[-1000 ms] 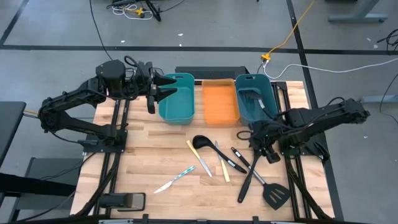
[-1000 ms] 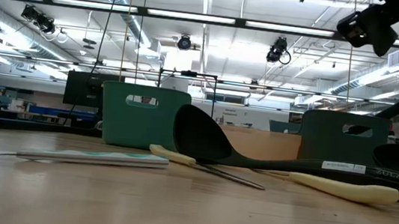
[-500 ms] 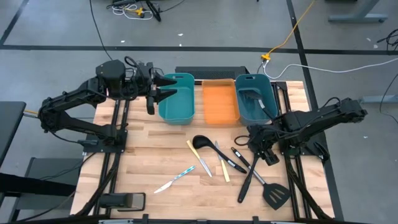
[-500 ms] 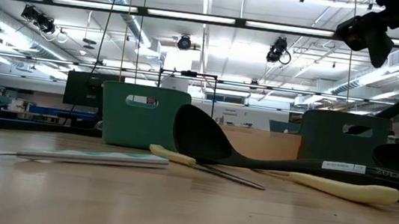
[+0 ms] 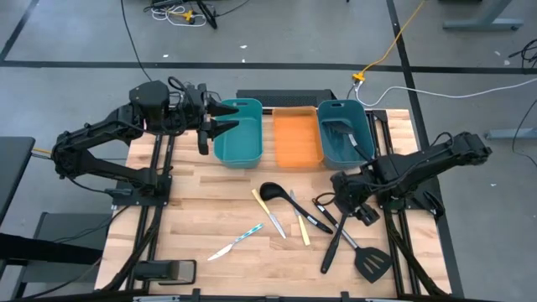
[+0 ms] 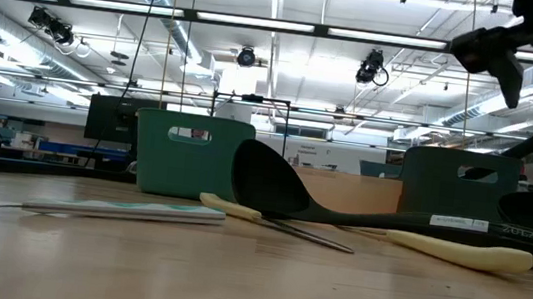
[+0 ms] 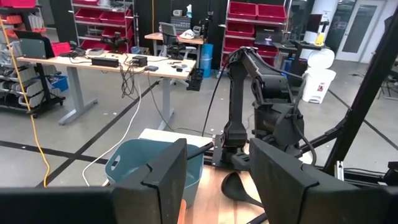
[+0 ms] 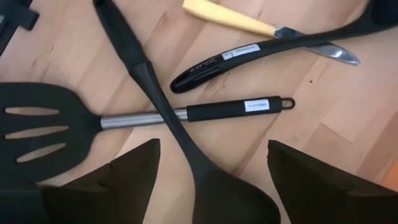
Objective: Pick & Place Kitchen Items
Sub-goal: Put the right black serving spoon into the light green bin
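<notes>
Bench (image 5: 201,218) has the kitchen items (image 5: 315,222) scattered front-centre, none grasped. Left gripper (image 5: 220,118) waits beside left teal bin (image 5: 238,134), fingers apart, empty. Right gripper (image 5: 342,195) released, spread wide over crossed black spatula (image 8: 56,124) and spoon (image 8: 155,93).

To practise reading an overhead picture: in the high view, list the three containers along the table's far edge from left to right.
Left teal bin → orange tray → right teal bin, which already holds a dark utensil.
</notes>
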You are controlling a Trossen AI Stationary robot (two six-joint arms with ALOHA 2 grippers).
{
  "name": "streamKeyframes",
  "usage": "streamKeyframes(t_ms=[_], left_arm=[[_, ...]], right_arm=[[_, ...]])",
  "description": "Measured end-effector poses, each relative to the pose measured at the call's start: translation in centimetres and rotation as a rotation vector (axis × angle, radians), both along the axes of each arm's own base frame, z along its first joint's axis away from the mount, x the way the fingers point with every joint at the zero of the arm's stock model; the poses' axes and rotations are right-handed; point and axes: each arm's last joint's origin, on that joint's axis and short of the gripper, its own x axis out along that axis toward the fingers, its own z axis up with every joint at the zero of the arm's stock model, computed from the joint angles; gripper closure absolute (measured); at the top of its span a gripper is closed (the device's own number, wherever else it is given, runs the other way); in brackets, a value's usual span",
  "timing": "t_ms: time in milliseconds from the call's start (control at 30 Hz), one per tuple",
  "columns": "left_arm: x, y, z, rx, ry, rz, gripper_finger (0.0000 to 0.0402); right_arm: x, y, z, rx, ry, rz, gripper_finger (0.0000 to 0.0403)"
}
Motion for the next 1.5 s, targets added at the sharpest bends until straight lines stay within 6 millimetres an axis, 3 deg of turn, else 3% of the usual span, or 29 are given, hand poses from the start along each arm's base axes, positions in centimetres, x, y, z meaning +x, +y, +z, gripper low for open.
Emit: streamKeyframes(t_ms=[500, 1167, 1500], left_arm=[[0.0, 0.0, 0.0, 0.028, 0.005, -0.001, 0.0221], [0.0, 0.0, 0.0, 0.033, 0.005, -0.002, 0.0221], [0.0, 0.0, 0.0, 0.033, 0.005, -0.002, 0.0221]], right_arm=[[0.0, 0.2, -0.2, -0.018, 0.003, 0.063, 0.0101], [0.8, 1.8, -2.2, -0.065, 0.093, 0.218, 0.0101], [-0.1, 2.0, -4.9, -0.055, 0.132, 0.242, 0.0101]])
